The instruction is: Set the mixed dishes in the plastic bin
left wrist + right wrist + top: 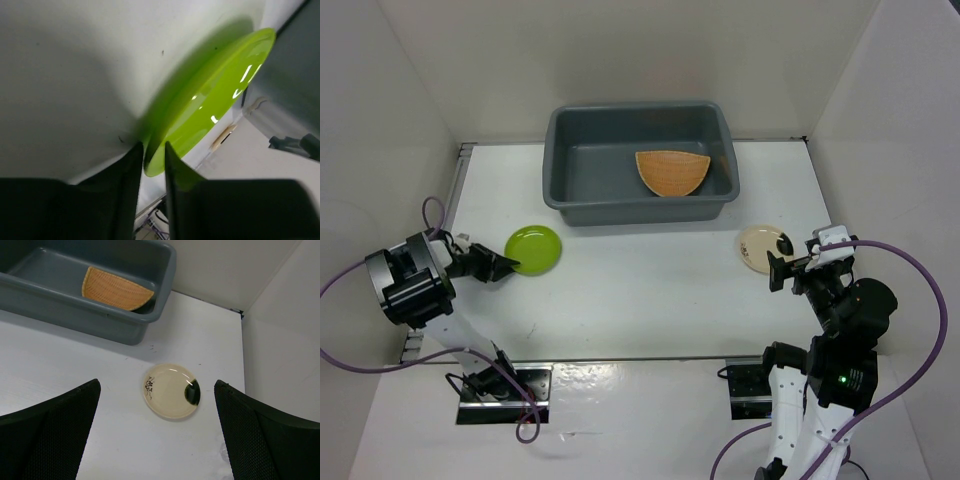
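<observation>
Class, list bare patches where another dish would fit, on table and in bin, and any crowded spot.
Free: table between green dish and cream plate; left half of the bin. Crowded: its right end, holding the orange plate.

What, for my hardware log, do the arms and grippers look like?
The left arm and right arm have black joint housings and white links, each trailing a purple cable. Left gripper and right gripper: black fingers, the right's pads meshed. Right arm shows a green light.

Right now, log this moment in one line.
left tool: pinching rim of small lime-green round dish | right tool: open, near cream round plate with dark marks | orange woven-textured plate: in dark grey plastic bin
</observation>
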Controlling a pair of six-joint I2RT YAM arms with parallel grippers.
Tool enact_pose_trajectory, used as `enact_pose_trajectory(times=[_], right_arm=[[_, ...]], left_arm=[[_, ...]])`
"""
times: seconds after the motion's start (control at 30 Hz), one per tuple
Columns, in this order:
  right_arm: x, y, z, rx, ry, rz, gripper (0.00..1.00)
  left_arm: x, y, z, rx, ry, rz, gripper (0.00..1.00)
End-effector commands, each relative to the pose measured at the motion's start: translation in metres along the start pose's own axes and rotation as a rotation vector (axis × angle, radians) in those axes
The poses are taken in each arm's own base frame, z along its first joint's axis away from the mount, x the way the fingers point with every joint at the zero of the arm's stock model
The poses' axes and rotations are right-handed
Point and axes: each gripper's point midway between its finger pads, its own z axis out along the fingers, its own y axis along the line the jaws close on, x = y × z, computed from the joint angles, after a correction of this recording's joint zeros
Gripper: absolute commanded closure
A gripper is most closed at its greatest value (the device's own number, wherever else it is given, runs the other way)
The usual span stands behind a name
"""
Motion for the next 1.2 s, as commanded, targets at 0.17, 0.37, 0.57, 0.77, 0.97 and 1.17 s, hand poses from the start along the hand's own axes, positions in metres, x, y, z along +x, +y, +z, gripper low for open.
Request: enact_pose_trajectory(times=[0.17, 0.37, 0.57, 0.77, 0.97, 1.17], right_arm=[[-0.007, -0.001, 0.000, 0.004, -0.034, -0.027, 0.02], [-0.009, -0.001, -0.002, 0.006, -0.042, -0.032, 0.02], [-0.009, -0.001, -0.002, 0.006, -0.042, -0.032, 0.02], [-0.012, 0.001, -0.006, 0.011, -0.059, -0.041, 0.02], [-0.013, 0.003, -0.008, 0.005, -0.069, -0.055, 0.02], [-0.013, 0.003, -0.008, 0.005, -0.069, -0.055, 0.02]], left_arm=[[0.017, 0.035, 0.023, -0.128, 0.054, 0.040, 1.00], [-0.002, 0.006, -0.017, -0.123, -0.093, 0.076, 1.00], [-0.019, -0.086, -0.098, 0.060, -0.330, 0.077, 1.00], [-0.010, -0.199, -0.164, 0.296, -0.530, 0.149, 1.00], [0.020, -0.308, -0.127, 0.374, -0.416, 0.279, 1.00], [0.058, -0.377, -0.040, 0.315, -0.232, 0.428, 1.00]])
